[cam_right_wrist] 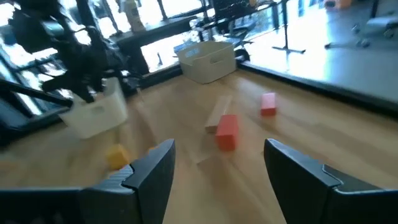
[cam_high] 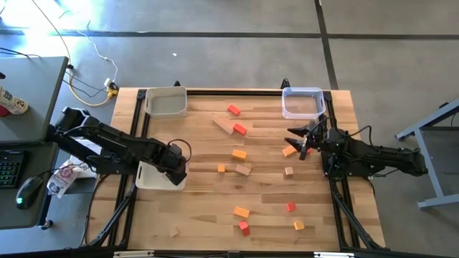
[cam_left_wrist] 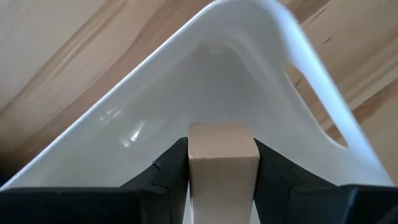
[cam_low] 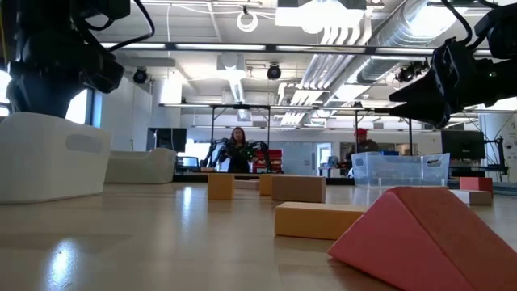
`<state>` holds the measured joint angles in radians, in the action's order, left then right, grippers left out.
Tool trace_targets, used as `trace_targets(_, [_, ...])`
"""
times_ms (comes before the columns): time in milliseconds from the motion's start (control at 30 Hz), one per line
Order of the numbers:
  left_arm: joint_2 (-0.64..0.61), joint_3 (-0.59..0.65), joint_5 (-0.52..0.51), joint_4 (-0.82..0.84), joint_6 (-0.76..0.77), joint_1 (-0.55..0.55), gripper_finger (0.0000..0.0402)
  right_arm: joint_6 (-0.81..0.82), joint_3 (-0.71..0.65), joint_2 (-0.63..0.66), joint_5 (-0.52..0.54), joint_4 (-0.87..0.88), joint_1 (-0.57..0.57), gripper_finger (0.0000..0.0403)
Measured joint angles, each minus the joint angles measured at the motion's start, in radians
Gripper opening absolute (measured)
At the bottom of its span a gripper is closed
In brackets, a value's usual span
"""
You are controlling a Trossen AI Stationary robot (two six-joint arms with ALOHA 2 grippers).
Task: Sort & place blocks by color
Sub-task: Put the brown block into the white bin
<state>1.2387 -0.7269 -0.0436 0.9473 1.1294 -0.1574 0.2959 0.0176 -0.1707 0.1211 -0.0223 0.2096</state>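
While the left hand (cam_left_wrist: 221,180) grips a plain wood block (cam_left_wrist: 222,158) directly above the white bin (cam_left_wrist: 186,87), the right hand (cam_right_wrist: 217,168) hangs open beside an orange block (cam_high: 289,151).

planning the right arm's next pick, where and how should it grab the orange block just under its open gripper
Grip the orange block across its two longer flat faces, coming straight down from above. It lies flat on the table with free space on its sides, and the right gripper, fingers open, hangs right beside it. Turning the wrist to square the fingers to its slight angle would likely help.
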Motion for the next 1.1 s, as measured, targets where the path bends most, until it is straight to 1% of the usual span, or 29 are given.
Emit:
trace_targets(67, [0.021, 0.000, -0.004, -0.010, -0.007, 0.000, 0.0118, 0.053, 0.000, 0.000, -0.044, 0.000, 0.000, 0.0233])
trace_targets(133, [0.040, 0.000, 0.000, -0.010, -0.014, 0.000, 0.0118, 0.107, 0.000, 0.000, -0.062, -0.002, 0.000, 0.0233])
trace_targets(233, [0.068, 0.000, 0.005, -0.010, -0.066, 0.000, 0.0118, 0.170, 0.000, 0.000, -0.048, -0.024, 0.000, 0.0233])
trace_targets(367, [0.097, 0.000, 0.003, -0.010, -0.112, 0.001, 0.0118, 0.197, 0.000, 0.000, -0.024, -0.133, -0.001, 0.0233])
trace_targets(433, [0.107, 0.000, 0.003, -0.010, -0.126, 0.002, 0.0118, 0.196, 0.000, 0.000, -0.024, -0.200, -0.001, 0.0233])
trace_targets(567, [0.126, 0.000, 0.005, -0.011, -0.202, 0.002, 0.0118, 0.193, 0.000, 0.000, -0.015, -0.309, 0.000, 0.0233])
trace_targets(733, [0.148, 0.000, 0.003, -0.011, -0.242, 0.002, 0.0123, 0.067, 0.000, 0.000, -0.008, -0.371, -0.001, 0.0233])
trace_targets(867, [0.162, 0.001, 0.014, -0.010, -0.213, 0.002, 0.0145, -0.006, 0.000, 0.000, -0.007, -0.371, 0.000, 0.0233])
trace_targets(1100, [0.164, 0.001, 0.081, -0.011, -0.145, 0.025, 0.0190, -0.011, 0.000, 0.000, -0.007, -0.371, 0.000, 0.0233])
